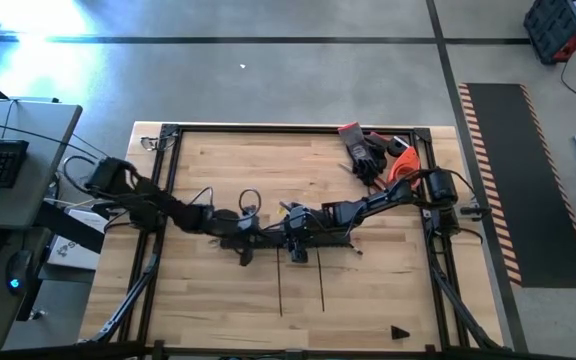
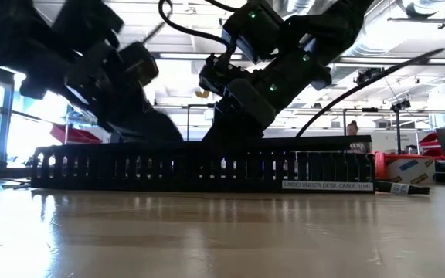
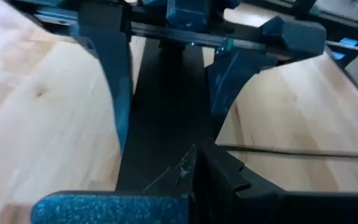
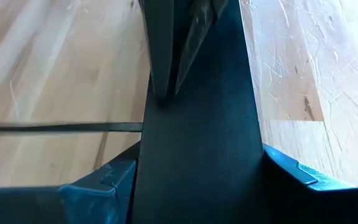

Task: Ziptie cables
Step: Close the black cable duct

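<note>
The black slotted duct [image 2: 168, 166] lies across the middle of the table, its flat black top [image 4: 197, 124] facing up. My right gripper [image 1: 294, 226] stands over it from the right, a finger at each long side. My left gripper [image 1: 252, 227] comes from the left; its fingers are shut to a point [image 4: 161, 74] and rest on the duct's top just short of the right gripper. The thin coloured cables show in no view. In the low view both grippers come down onto the duct, the left [image 2: 157, 127] and the right [image 2: 234, 127]. My left gripper presses its shut fingertips [image 3: 190, 167] on the duct's flat top [image 4: 166, 109], slanting down from the table's left. The duct lies flat on the table. My right gripper holds the duct across its width from above, one finger [image 3: 115, 87] on each long edge [image 3: 135, 124].
Two thin straight black strands [image 1: 280, 285] [image 1: 321, 285] run from the duct toward the near edge; one shows in each wrist view [image 3: 291, 150] [image 4: 61, 127]. Gloves and an orange tool [image 1: 373, 155] lie at the far right corner. A small black piece [image 1: 400, 332] sits near the front edge.
</note>
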You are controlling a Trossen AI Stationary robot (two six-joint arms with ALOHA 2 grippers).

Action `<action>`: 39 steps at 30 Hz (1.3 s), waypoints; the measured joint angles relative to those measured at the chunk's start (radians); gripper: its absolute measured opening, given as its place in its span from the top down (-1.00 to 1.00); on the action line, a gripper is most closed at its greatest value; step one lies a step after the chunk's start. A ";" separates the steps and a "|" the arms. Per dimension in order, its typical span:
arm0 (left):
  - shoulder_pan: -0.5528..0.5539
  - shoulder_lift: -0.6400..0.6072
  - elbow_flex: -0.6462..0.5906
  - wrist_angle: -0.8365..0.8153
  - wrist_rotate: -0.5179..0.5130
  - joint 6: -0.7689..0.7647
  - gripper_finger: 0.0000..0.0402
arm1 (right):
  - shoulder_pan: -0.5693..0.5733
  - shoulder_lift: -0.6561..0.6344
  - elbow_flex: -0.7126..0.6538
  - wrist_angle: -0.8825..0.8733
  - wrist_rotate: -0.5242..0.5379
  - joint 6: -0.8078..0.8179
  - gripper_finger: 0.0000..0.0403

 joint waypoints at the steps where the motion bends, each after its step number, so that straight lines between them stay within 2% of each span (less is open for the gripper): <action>1: 0.009 0.020 0.009 0.007 0.020 -0.007 1.00 | 0.000 0.000 0.000 -0.003 -0.001 -0.002 -0.06; 10: 0.046 0.173 0.024 0.102 0.104 -0.091 1.00 | 0.000 0.001 0.000 -0.005 -0.001 0.001 -0.05; 19: 0.046 0.177 0.024 0.106 0.111 -0.095 1.00 | 0.000 0.001 0.000 -0.004 -0.002 0.001 -0.06; 25: 0.045 0.177 0.024 0.108 0.118 -0.101 1.00 | -0.003 -0.001 0.000 -0.007 -0.070 -0.023 -0.07; 28: 0.044 0.177 0.023 0.109 0.125 -0.098 1.00 | -0.003 -0.014 0.000 -0.024 -0.082 -0.040 -0.18; 34: 0.044 0.179 0.022 0.107 0.127 -0.096 1.00 | -0.010 -0.055 0.000 -0.068 -0.150 -0.072 -0.51; 39: 0.044 0.179 0.022 0.107 0.125 -0.097 1.00 | -0.011 -0.077 0.015 -0.129 -0.156 -0.086 -0.63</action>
